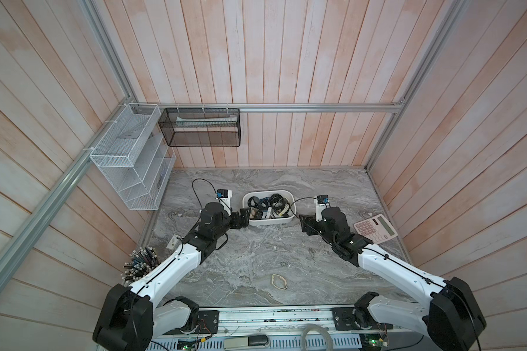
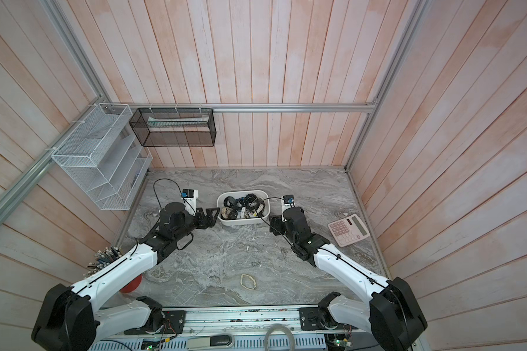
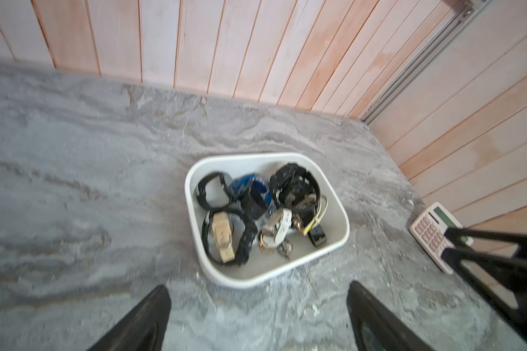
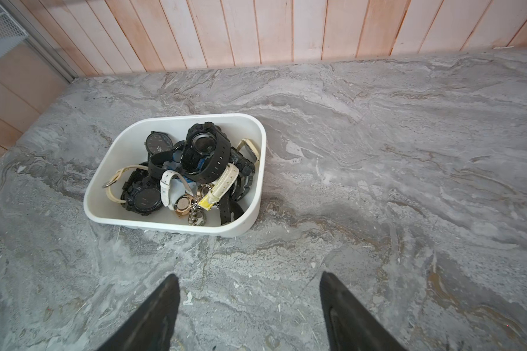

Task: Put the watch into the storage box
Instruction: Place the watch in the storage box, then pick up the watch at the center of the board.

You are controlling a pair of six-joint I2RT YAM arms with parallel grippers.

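Observation:
The storage box [image 1: 268, 224] is a white tub at mid-table, shown in both top views [image 2: 243, 222] and both wrist views [image 3: 241, 279] [image 4: 171, 226]. Several watches lie piled in it, black, white and blue ones. A tan-faced watch [image 3: 222, 237] on a black strap lies at the end nearest my left gripper [image 3: 258, 287]. That gripper hangs just left of the box [image 1: 243, 217], open and empty. My right gripper [image 4: 248, 275] is just right of the box [image 1: 305, 223], also open with nothing between its fingers.
A pink calculator [image 1: 374, 232] lies at the right edge of the table. A thin watch [image 1: 279, 281] lies near the front. A pot of pens [image 1: 140, 263] stands front left. A white wire rack [image 1: 131, 158] and a black mesh basket [image 1: 200, 127] hang on the walls.

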